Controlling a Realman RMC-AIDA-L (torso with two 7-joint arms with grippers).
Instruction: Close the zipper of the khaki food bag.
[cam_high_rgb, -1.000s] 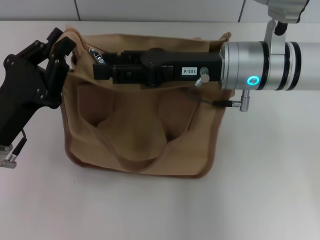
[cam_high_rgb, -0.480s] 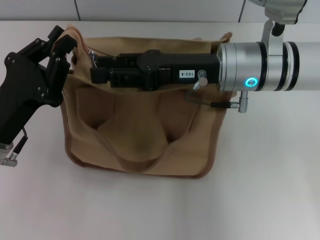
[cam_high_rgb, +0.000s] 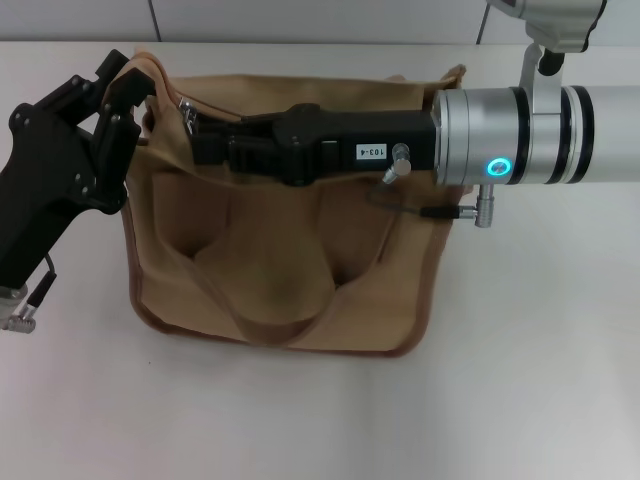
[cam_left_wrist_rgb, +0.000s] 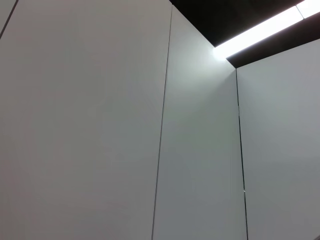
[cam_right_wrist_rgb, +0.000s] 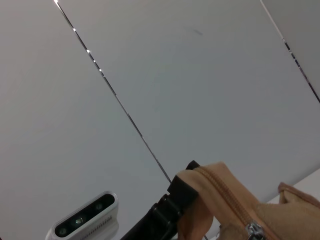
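The khaki food bag (cam_high_rgb: 280, 270) lies on the white table with its handles toward me. My left gripper (cam_high_rgb: 120, 85) is shut on the bag's top left corner. My right gripper (cam_high_rgb: 205, 150) reaches in from the right along the bag's top edge, its tip near that corner. The zipper's silver pull tab (cam_high_rgb: 185, 107) sticks up just beyond the tip. In the right wrist view the tan zipper tape and silver slider (cam_right_wrist_rgb: 254, 230) show on the bag corner (cam_right_wrist_rgb: 210, 187), with the left gripper's black finger (cam_right_wrist_rgb: 172, 205) against the fabric. The left wrist view shows only walls, ceiling and a light.
The white table (cam_high_rgb: 520, 380) spreads around the bag. A wall stands behind it. My right arm's silver forearm (cam_high_rgb: 530, 135) hangs over the bag's right end, with a cable (cam_high_rgb: 430, 208) below it. A grey camera unit (cam_right_wrist_rgb: 85, 222) shows in the right wrist view.
My right gripper slid left along the bag's top, then drew back slightly and rolled about its axis. The left gripper and the bag stayed nearly still.
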